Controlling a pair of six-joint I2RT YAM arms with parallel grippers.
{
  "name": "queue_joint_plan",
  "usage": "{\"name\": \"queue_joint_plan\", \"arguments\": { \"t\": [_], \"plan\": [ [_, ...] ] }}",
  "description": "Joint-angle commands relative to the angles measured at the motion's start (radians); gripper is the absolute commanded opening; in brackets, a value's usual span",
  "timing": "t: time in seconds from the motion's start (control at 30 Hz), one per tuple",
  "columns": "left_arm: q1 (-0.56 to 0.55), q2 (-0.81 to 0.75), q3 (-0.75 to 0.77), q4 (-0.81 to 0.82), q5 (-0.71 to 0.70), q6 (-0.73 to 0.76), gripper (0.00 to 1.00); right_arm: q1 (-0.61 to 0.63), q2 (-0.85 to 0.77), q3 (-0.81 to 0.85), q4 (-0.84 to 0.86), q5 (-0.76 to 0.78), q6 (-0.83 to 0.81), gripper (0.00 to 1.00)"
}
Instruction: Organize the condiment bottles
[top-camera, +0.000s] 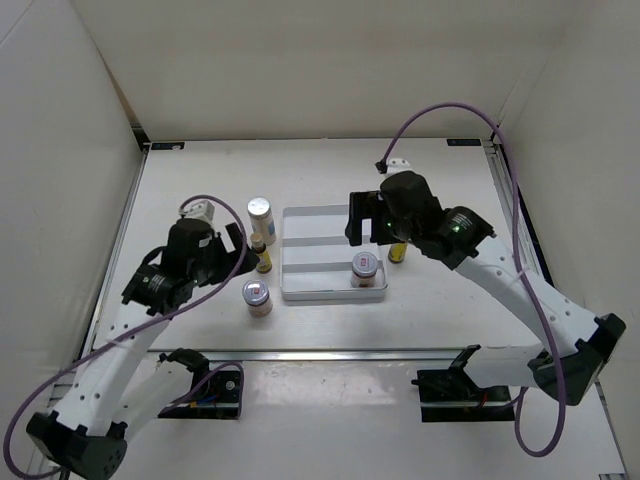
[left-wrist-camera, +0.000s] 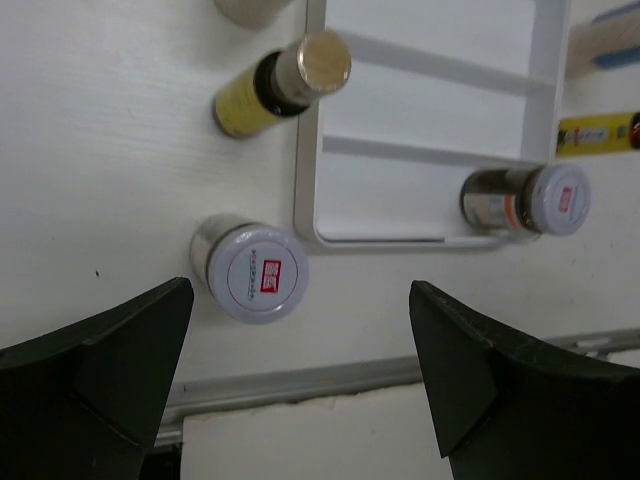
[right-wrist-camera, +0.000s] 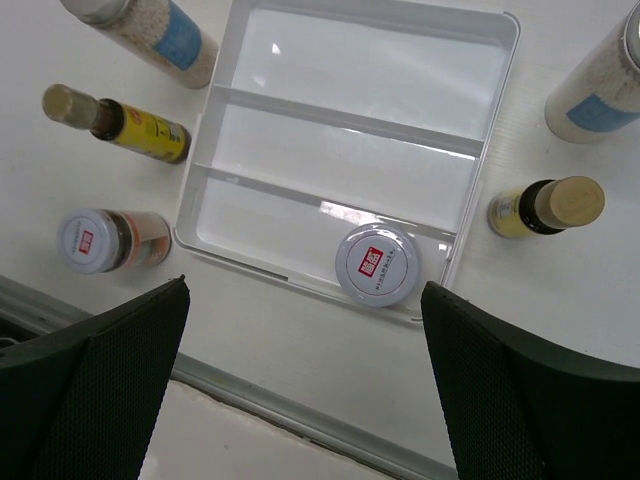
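Observation:
A white three-section tray (top-camera: 320, 256) lies mid-table. One short jar (top-camera: 365, 267) with a red-marked lid stands in its near section, at the right end (right-wrist-camera: 377, 264). The other jar (top-camera: 258, 297) stands on the table left of the tray (left-wrist-camera: 255, 270). A tall white bottle (top-camera: 261, 218) and a slim yellow bottle (left-wrist-camera: 280, 85) stand left of the tray. Another yellow bottle (top-camera: 398, 250) and white bottle (right-wrist-camera: 600, 85) stand right of it. My left gripper (top-camera: 235, 250) is open and empty above the left jar. My right gripper (top-camera: 365, 215) is open and empty above the tray.
The tray's far and middle sections (right-wrist-camera: 350, 150) hold nothing. A metal rail (left-wrist-camera: 300, 380) runs along the table's near edge. White walls enclose the table on three sides.

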Motion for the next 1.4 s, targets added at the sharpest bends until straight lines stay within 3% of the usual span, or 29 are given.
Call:
{"name": "queue_joint_plan", "arguments": {
  "t": [0.0,0.23,0.9,1.1,1.13,1.23,1.27,1.37],
  "plan": [
    [-0.071,0.071,0.013,-0.067,0.049,-0.018,1.00,0.003,0.027,-0.036,0.015,-0.022,-0.022,1.00],
    [-0.204,0.137,-0.022,-0.089,-0.063,-0.063,1.00,0.003,0.027,-0.075,0.015,-0.041,0.014,1.00],
    [-0.249,0.464,-0.031,-0.064,-0.196,-0.100,1.00,0.003,0.007,-0.104,0.015,-0.050,0.005,1.00],
    [-0.249,0.504,-0.062,-0.009,-0.187,-0.080,0.86,0.003,0.007,-0.104,-0.003,-0.039,0.005,1.00],
    [-0.249,0.504,-0.062,0.000,-0.187,-0.071,0.74,0.003,0.007,-0.104,-0.003,-0.039,0.005,1.00],
    [-0.249,0.502,-0.035,0.000,-0.187,-0.051,0.54,0.003,0.007,-0.104,-0.012,-0.030,0.005,1.00],
    [-0.249,0.502,-0.025,0.000,-0.187,-0.051,0.43,0.003,0.007,-0.104,-0.012,-0.030,0.005,1.00],
    [-0.260,0.490,0.059,-0.052,-0.236,-0.023,0.34,0.003,0.007,-0.113,-0.012,-0.030,0.005,1.00]
  ]
}}
